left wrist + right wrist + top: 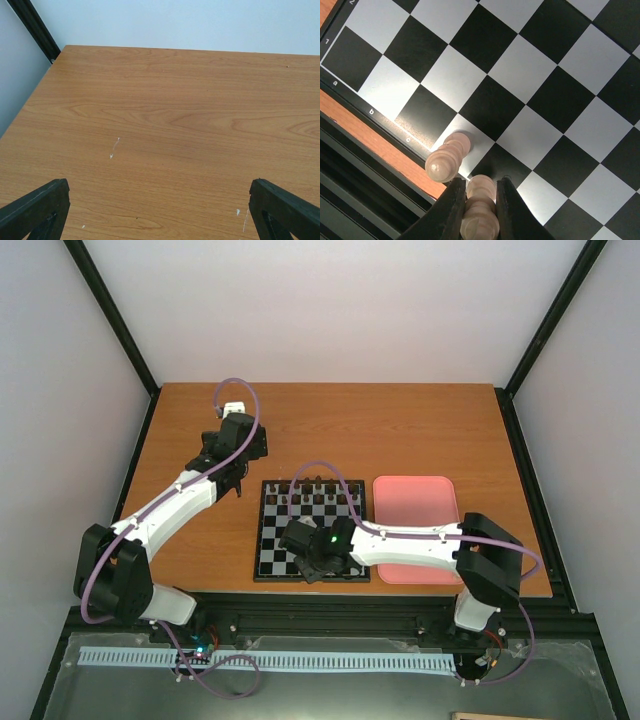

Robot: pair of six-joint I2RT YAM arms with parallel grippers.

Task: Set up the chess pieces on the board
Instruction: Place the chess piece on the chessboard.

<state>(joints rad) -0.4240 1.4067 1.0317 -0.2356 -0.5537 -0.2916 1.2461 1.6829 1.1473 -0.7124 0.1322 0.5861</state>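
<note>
The black-and-white board (300, 515) lies at the front edge of the table and fills the right wrist view (520, 65). My right gripper (315, 565) hangs over the board's near row. In the right wrist view it (480, 200) is shut on a cream chess piece (481, 212) that stands upright on a black square by the near border. A second cream piece (447, 157) stands free on the white square beside it, to the left. My left gripper (235, 432) is open and empty over bare table left of the board, its fingers (35, 212) wide apart.
Dark pieces (320, 485) line the board's far row. A pink tray (415, 525) lies right of the board, under my right arm. The wooden table (165, 115) runs to the white back wall. A black frame post (35, 27) stands at the far left corner.
</note>
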